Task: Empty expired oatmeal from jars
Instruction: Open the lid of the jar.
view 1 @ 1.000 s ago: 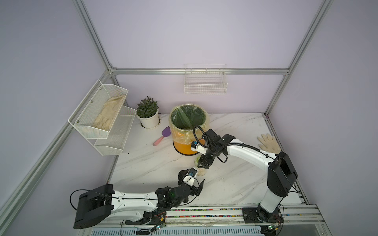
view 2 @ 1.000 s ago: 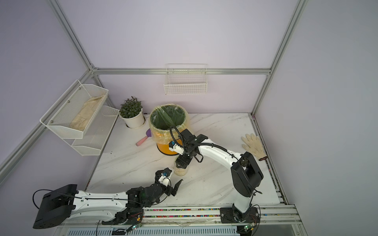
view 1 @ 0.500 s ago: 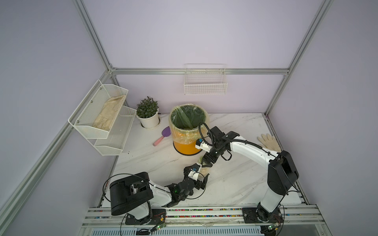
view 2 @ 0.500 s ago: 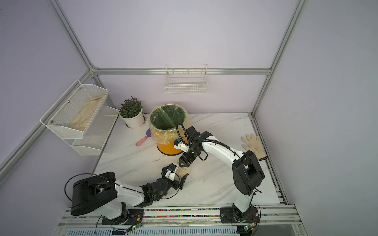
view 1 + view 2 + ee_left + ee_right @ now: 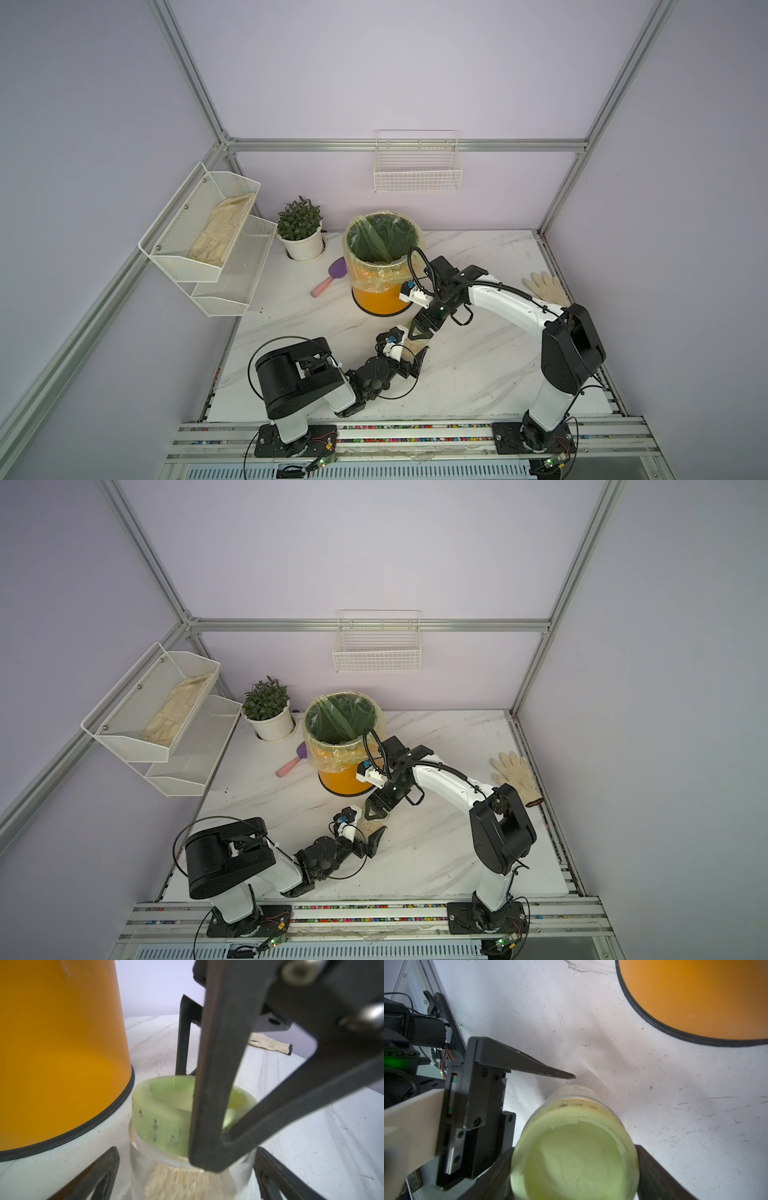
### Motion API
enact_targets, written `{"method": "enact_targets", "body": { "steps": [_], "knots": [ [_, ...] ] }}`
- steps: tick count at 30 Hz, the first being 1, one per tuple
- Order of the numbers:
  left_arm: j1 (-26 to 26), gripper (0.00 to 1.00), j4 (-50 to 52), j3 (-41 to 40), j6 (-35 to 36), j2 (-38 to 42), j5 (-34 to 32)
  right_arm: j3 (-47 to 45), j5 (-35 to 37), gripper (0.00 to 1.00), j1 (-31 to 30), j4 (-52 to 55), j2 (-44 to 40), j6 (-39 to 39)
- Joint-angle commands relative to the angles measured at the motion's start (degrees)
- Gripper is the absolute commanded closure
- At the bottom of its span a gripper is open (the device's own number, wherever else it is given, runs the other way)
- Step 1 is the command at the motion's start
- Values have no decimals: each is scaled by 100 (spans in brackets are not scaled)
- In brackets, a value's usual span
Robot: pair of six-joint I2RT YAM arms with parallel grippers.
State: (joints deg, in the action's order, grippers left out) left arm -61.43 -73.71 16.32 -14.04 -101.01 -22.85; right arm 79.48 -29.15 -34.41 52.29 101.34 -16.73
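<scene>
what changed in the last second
The left arm swung upright over its base and pushed the left gripper forward until its open jaws straddle the jar. The right gripper stayed closed on the lid; the bin did not move.

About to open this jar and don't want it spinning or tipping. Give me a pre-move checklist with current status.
1. Jar upright on table, beside bin: ok.
2. Right tool on lid, fingers against both sides: ok.
3. Left tool closed on jar: not ok; open, fingers flank the glass.
4. Lid off: not ok; seated.
5. Oatmeal inside jar: ok.
6. Bin mouth open, lined: ok.
</scene>
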Motion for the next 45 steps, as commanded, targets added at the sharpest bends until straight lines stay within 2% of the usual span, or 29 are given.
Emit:
{"method": "enact_targets", "body": {
  "steps": [1,6,10,14,18,24,30,32,33,34,36,37,38,45],
  "knots": [
    [34,0,-284,219,95,-216,228,181,-342,58,56,91,13,48],
    [68,1,-302,273,103,-363,167,184,-445,58,75,117,79,35],
    [98,6,-302,361,112,-447,245,201,-451,58,75,130,79,30],
    [121,5,-310,398,121,-483,245,219,-463,58,75,197,72,24],
    [130,19,-310,390,95,-515,276,216,-447,58,82,184,70,23],
    [131,27,-306,387,68,-575,246,208,-510,58,84,186,88,30],
    [165,49,-327,334,55,-547,266,191,-486,58,93,214,79,-40],
    [199,64,-343,311,25,-522,347,186,-461,58,93,244,93,-130],
    [218,77,-345,302,32,-517,384,190,-452,58,93,276,118,-205],
    [228,86,-353,293,33,-510,390,215,-455,58,93,330,143,-320],
    [247,88,-344,279,42,-512,444,271,-427,58,93,424,197,-487],
    [271,96,-337,292,42,-504,480,293,-423,58,93,483,223,-585],
    [272,100,-345,293,39,-507,484,321,-460,57,93,525,245,-693],
    [316,100,-337,276,33,-454,632,393,-553,53,95,762,322,-1857]
  ]
}}
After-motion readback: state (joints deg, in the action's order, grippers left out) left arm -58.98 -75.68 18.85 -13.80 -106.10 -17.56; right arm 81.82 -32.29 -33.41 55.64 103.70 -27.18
